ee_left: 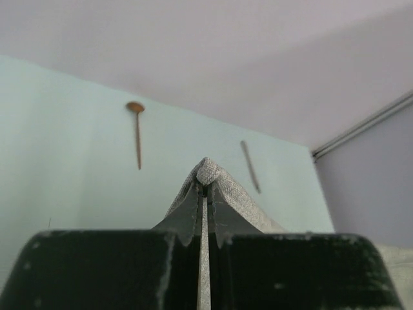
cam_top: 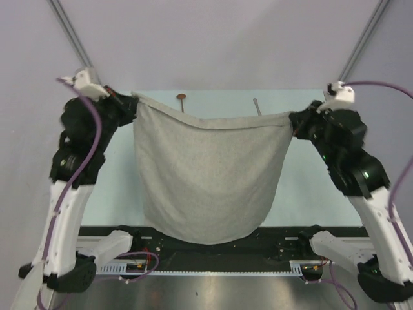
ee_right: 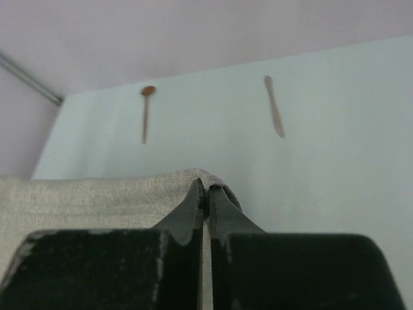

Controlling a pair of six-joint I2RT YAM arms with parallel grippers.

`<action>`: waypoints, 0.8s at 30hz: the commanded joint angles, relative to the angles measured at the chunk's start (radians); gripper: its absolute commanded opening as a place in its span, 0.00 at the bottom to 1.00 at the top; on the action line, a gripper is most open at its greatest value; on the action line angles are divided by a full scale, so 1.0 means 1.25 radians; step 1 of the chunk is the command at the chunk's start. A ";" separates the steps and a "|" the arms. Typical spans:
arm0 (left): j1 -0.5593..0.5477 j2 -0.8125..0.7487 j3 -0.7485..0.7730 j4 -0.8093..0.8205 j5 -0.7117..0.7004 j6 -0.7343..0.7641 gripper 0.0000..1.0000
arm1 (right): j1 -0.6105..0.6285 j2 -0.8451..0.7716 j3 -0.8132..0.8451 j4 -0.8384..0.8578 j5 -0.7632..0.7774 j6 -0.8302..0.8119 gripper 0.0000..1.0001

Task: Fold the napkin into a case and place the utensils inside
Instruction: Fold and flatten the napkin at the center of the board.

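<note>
Pale green table (cam_top: 310, 187) underneath. Napkin (cam_top: 206, 174) hung spread above it by top corners, likely for laying flat before folding. Left gripper (cam_top: 133, 99) and right gripper (cam_top: 292, 119) each clamped on a corner. Spoon (cam_top: 182, 98) and knife (cam_top: 257, 106) lay apart at far edge, partly hidden behind cloth from overhead.

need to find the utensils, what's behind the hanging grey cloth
Behind the grey-beige woven napkin, the copper-bowled spoon and slim silver knife lie apart on the pale table. From above, the cloth covers their near ends.
</note>
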 commanded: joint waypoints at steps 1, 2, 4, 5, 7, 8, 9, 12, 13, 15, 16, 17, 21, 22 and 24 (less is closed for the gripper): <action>0.017 0.134 -0.044 0.059 -0.046 -0.005 0.00 | -0.170 0.125 -0.026 0.086 -0.144 0.017 0.00; 0.023 0.157 -0.044 0.062 -0.050 -0.012 0.00 | -0.229 0.148 -0.045 0.110 -0.180 0.032 0.00; 0.044 0.233 -0.038 0.074 -0.046 -0.031 0.00 | -0.258 0.212 -0.094 0.206 -0.243 0.036 0.00; 0.049 0.258 -0.041 0.099 -0.045 -0.040 0.00 | -0.269 0.240 -0.096 0.230 -0.251 0.034 0.00; 0.059 0.339 -0.039 0.118 -0.027 -0.057 0.00 | -0.277 0.335 -0.079 0.280 -0.283 0.034 0.00; 0.060 0.371 -0.034 0.131 -0.028 -0.059 0.00 | -0.286 0.366 -0.071 0.296 -0.292 0.034 0.00; 0.063 0.398 -0.028 0.138 -0.041 -0.069 0.00 | -0.292 0.407 -0.055 0.305 -0.312 0.034 0.00; 0.077 0.495 -0.006 0.156 -0.041 -0.088 0.00 | -0.304 0.542 0.008 0.311 -0.368 0.032 0.00; 0.080 0.537 0.000 0.161 -0.035 -0.089 0.00 | -0.303 0.592 0.029 0.316 -0.373 0.032 0.00; 0.081 0.575 0.032 0.157 -0.023 -0.094 0.00 | -0.303 0.635 0.056 0.302 -0.392 0.030 0.00; 0.081 0.589 0.040 0.152 -0.013 -0.095 0.00 | -0.302 0.656 0.068 0.290 -0.398 0.027 0.00; 0.081 0.608 0.046 0.131 -0.006 -0.106 0.00 | -0.302 0.684 0.088 0.278 -0.411 0.026 0.00; 0.081 0.599 0.033 0.041 -0.028 -0.143 0.00 | -0.303 0.685 0.087 0.188 -0.418 0.020 0.00; 0.081 0.591 0.020 0.020 -0.029 -0.148 0.00 | -0.303 0.672 0.074 0.174 -0.411 0.020 0.00; 0.081 0.546 -0.040 -0.020 -0.028 -0.153 0.00 | -0.306 0.620 0.010 0.156 -0.392 0.022 0.00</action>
